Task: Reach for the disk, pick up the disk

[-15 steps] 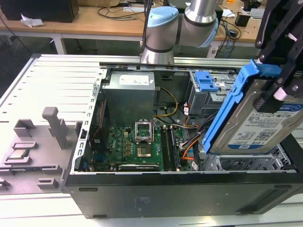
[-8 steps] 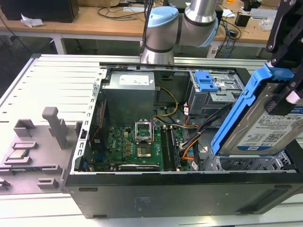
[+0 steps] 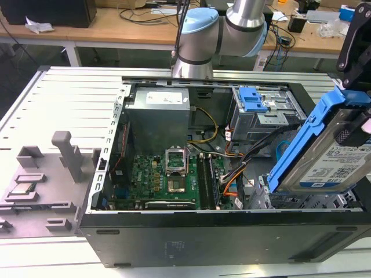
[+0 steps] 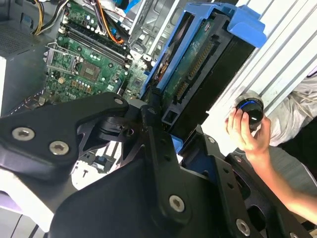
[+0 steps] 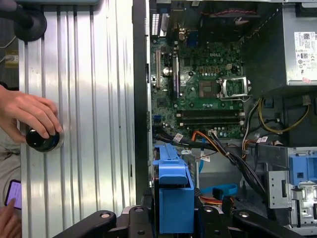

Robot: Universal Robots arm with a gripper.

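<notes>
The disk [image 3: 333, 165], a silver hard drive with a white-and-blue label in a blue plastic caddy, hangs tilted above the right end of the open computer case [image 3: 191, 231] in the exterior view. My gripper [image 3: 355, 128] is shut on it from the exterior view's right, one black pad against its upper face. In the second wrist view the disk [image 4: 198, 69] shows its green circuit-board side between my black fingers [image 4: 151, 111]. The first wrist view looks along the disk's blue caddy edge [image 5: 173, 193], clamped in the gripper [image 5: 174, 218].
Inside the case are a green motherboard [image 3: 165, 179], a grey power supply [image 3: 159, 113], loose cables [image 3: 232, 174] and a drive cage with a blue caddy [image 3: 253, 101]. A grey fixture [image 3: 43, 174] lies on the ribbed table. A person's hand [image 5: 29, 116] rests on a black knob [image 5: 43, 141].
</notes>
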